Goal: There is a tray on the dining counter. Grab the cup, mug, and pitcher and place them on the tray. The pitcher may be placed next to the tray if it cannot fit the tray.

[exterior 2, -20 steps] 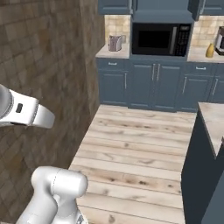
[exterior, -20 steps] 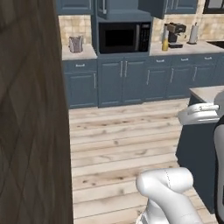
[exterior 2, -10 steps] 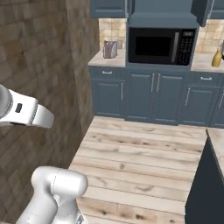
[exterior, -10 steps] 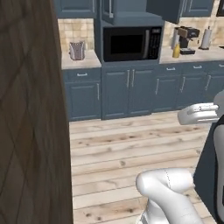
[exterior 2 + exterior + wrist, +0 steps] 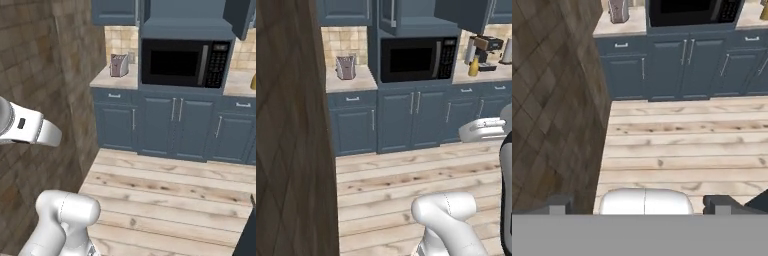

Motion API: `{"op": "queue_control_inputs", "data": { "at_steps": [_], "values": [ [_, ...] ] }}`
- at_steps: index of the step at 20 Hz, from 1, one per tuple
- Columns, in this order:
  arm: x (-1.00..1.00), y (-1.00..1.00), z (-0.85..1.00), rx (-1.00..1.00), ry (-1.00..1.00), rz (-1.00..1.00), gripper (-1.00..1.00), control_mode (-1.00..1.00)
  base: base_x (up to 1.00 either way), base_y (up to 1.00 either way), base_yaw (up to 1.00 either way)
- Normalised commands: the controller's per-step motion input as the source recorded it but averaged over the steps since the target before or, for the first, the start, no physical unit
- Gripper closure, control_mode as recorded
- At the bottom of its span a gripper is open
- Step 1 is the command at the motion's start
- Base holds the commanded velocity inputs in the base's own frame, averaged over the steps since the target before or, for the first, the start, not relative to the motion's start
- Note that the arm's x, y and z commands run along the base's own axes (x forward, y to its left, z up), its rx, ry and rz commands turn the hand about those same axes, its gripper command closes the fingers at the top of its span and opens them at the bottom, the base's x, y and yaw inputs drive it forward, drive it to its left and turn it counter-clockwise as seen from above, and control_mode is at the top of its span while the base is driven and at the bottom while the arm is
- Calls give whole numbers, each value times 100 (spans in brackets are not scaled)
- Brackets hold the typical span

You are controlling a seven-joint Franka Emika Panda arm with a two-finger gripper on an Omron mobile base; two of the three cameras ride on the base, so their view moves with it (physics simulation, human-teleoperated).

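A black microwave (image 5: 418, 59) sits built into dark blue cabinets (image 5: 416, 116), its control panel at its right end. Left of the microwave, a silver toaster (image 5: 346, 67) stands on a beige counter (image 5: 350, 82) before a tan tiled backsplash. Right of the microwave stands a coffee machine (image 5: 486, 50). Below it spreads a pale wood plank floor (image 5: 170, 200); far left rises a brown tiled wall (image 5: 45, 100).

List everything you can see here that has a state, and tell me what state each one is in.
Gripper: open, holding nothing.
Microwave: door shut, dark inside.
Lower cabinets: doors shut.
Drawer under the toaster: shut.
Toaster: upright on the counter, slots look empty.
Yellow bottle: upright beside the coffee machine.
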Motion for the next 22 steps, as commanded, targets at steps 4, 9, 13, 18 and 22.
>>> {"op": "queue_control_inputs", "data": {
  "at_steps": [4, 9, 13, 18, 22],
  "values": [
    [0, 0, 0, 0, 0, 0, -100, 100, 100, -12, 0],
    [0, 0, 0, 0, 0, 0, -100, 100, 100, -19, 0],
    [0, 0, 0, 0, 0, 0, -100, 100, 100, -17, 0],
    [0, 0, 0, 0, 0, 0, -100, 100, 94, -31, 0],
    [0, 0, 0, 0, 0, 0, -100, 100, 56, -77, 0]
  ]
}}
